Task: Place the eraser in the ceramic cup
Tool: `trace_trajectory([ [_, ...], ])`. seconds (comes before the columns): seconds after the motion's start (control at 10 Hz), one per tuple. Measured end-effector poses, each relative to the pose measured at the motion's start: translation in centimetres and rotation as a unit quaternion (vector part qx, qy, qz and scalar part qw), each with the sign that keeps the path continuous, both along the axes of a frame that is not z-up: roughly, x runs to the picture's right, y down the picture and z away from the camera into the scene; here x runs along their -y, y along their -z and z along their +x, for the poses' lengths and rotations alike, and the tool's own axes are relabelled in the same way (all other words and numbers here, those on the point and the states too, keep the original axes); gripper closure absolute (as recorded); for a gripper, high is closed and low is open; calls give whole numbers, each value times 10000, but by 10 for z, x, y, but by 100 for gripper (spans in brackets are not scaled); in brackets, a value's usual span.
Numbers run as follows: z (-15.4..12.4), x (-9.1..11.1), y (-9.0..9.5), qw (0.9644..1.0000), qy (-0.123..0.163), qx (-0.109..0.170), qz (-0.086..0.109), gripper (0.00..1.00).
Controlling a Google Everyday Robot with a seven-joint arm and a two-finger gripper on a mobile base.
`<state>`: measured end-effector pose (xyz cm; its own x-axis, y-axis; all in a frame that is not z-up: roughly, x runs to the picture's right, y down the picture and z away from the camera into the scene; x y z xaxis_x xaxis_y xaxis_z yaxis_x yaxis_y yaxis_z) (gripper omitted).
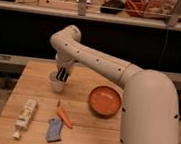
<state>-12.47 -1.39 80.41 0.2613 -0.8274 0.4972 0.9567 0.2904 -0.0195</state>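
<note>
The ceramic cup (pixel 57 83) is a small pale tumbler standing on the wooden table (pixel 44 70) at the back left. My gripper (pixel 62 75) hangs straight over the cup's mouth. The gripper's shut fingers, black with white stripes, are at the cup's rim. The white arm reaches in from the right and covers the back of the cup.
A wide orange bowl (pixel 104 100) sits right of the cup. An orange carrot-like item (pixel 64 116), a blue-grey flat piece (pixel 54 130) and a white tube (pixel 25 116) lie on the table's front left. A dark shelf runs behind the table.
</note>
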Motion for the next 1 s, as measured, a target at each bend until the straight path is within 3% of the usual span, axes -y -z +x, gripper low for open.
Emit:
trace_trajectory([
  [1.0, -9, -1, -1, 9999, 66, 54, -69, 100],
])
